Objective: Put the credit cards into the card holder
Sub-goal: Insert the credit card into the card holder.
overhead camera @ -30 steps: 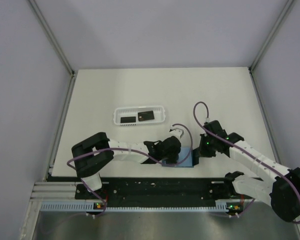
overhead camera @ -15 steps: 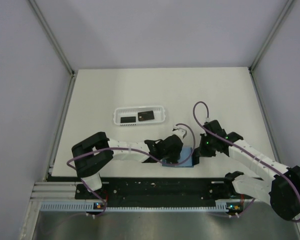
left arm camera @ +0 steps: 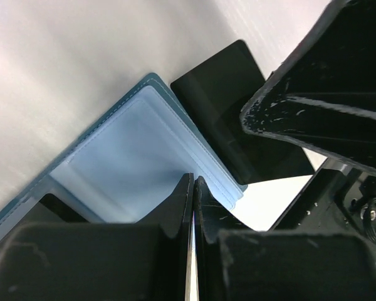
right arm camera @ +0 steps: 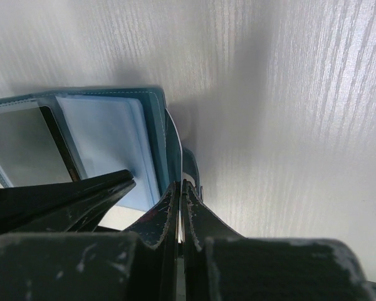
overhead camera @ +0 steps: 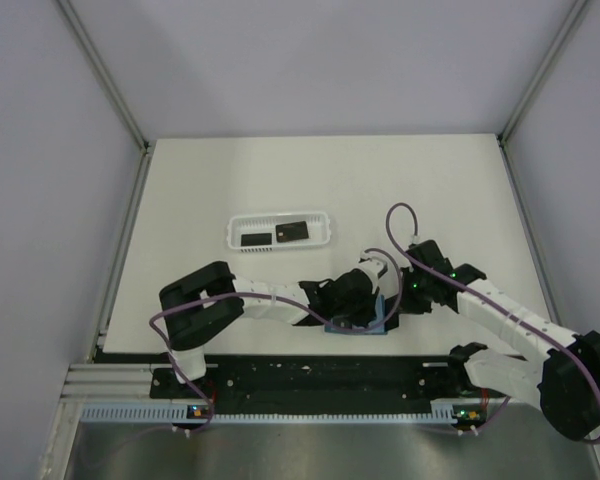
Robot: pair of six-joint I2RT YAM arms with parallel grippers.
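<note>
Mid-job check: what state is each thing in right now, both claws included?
card holder: open, a dark card showing in one pocket.
loose card: outside the pockets, held by the right claw beside the holder.
basket cards: two, lying flat in the white basket tray.
left claw: shut, tips over the holder's clear pocket.
right claw: shut on the loose card at the holder's edge.

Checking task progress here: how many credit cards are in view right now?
4. Two credit cards lie in the white tray; one is beside the card holder; one is apparently in its pocket. Others may be hidden.
</note>
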